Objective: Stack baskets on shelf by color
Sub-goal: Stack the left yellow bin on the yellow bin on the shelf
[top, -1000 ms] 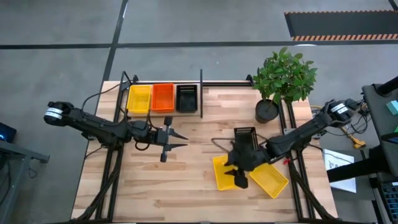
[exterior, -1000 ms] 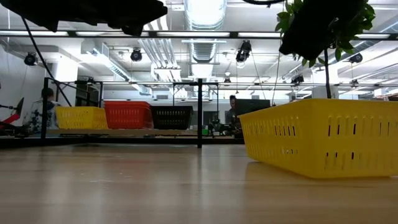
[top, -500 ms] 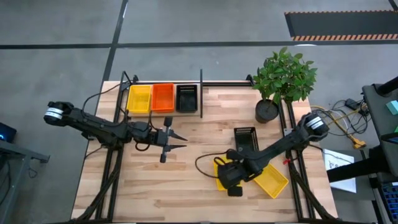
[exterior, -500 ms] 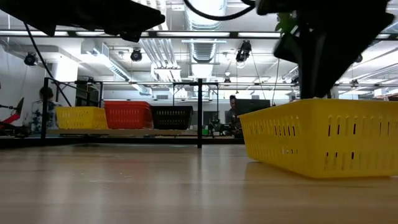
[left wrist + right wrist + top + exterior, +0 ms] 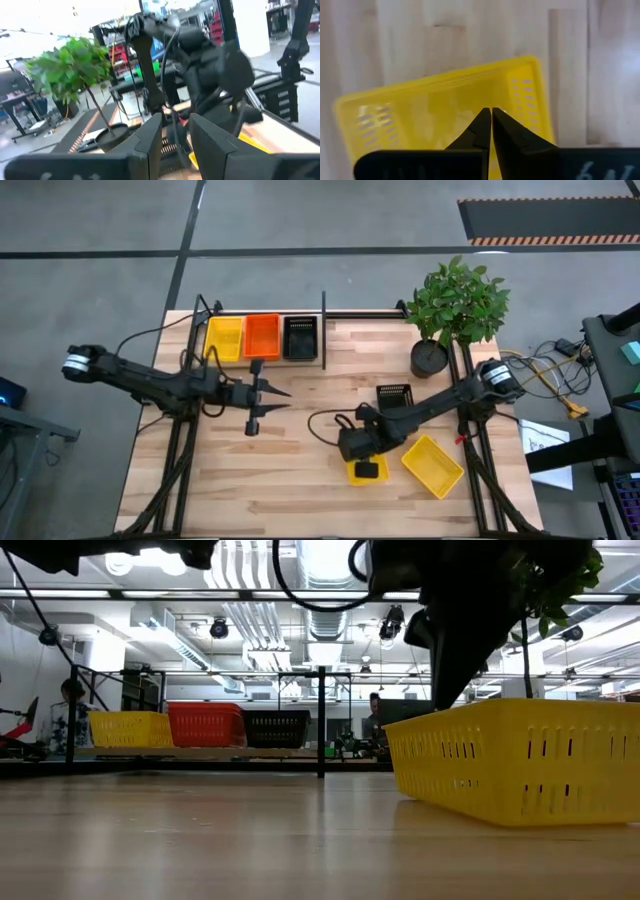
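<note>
Right gripper clenched, empty, above the inside of a yellow basket near centre; grip its wall, then lift level toward the far-left shelf. Left gripper released, waiting left.

right gripper covers most of one yellow basket from above. The low view cuts off another basket's right end.
</note>
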